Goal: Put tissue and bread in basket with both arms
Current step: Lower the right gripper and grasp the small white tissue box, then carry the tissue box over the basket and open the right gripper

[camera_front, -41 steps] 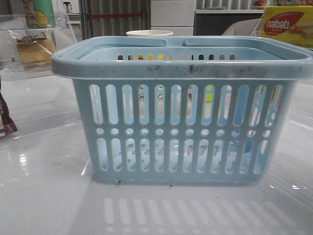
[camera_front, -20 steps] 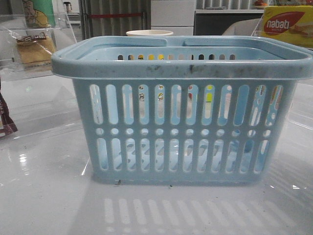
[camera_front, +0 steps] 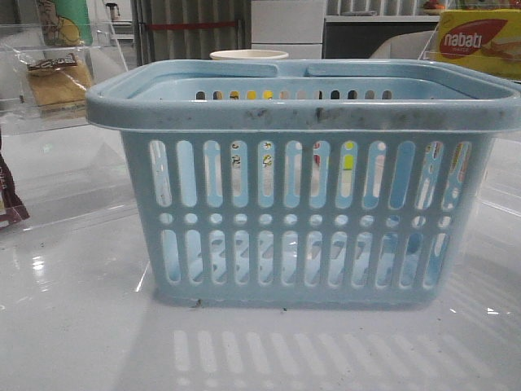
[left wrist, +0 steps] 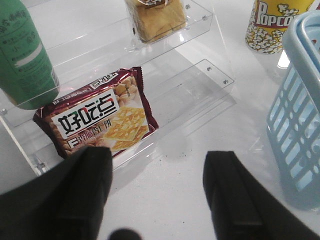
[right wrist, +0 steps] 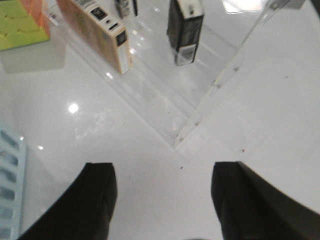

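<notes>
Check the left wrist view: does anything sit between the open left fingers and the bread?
Yes. The red cracker packet lies on the clear shelf's lower step, between the left gripper and the bread behind it.

The front camera is sitting low and close against the basket [camera_front: 301,179]; both wrist cameras are looking down, each sharing its edge.

Both grippers, left [left wrist: 157,192] & right [right wrist: 162,200]: matte black, blocky jaws, no markings.
</notes>
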Action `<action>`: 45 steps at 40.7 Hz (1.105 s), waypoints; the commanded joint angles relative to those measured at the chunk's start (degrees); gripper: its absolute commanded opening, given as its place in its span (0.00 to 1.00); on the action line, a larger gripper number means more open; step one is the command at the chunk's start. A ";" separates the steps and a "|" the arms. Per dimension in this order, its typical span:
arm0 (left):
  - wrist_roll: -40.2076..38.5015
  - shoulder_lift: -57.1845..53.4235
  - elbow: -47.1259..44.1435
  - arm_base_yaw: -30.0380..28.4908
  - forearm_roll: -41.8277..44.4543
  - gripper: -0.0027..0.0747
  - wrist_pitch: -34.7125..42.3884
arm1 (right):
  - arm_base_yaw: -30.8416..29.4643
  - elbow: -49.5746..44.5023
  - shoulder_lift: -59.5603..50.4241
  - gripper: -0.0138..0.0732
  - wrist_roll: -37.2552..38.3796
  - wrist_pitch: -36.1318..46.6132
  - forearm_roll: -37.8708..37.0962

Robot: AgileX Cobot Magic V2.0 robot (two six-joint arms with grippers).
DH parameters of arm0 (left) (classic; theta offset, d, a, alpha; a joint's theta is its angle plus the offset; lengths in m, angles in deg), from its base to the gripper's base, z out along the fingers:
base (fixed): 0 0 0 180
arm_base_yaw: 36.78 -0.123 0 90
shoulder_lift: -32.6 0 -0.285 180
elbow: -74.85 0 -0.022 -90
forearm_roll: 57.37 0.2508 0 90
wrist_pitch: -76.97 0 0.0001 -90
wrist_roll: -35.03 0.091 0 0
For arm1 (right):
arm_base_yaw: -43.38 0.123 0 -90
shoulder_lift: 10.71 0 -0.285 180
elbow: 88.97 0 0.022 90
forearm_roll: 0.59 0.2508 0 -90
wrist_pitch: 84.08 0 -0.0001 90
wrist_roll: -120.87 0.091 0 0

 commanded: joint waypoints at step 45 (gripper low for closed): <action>-0.24 0.13 2.01 0.41 -0.51 0.59 4.05 | -2.56 34.59 40.70 0.75 0.13 6.78 -2.27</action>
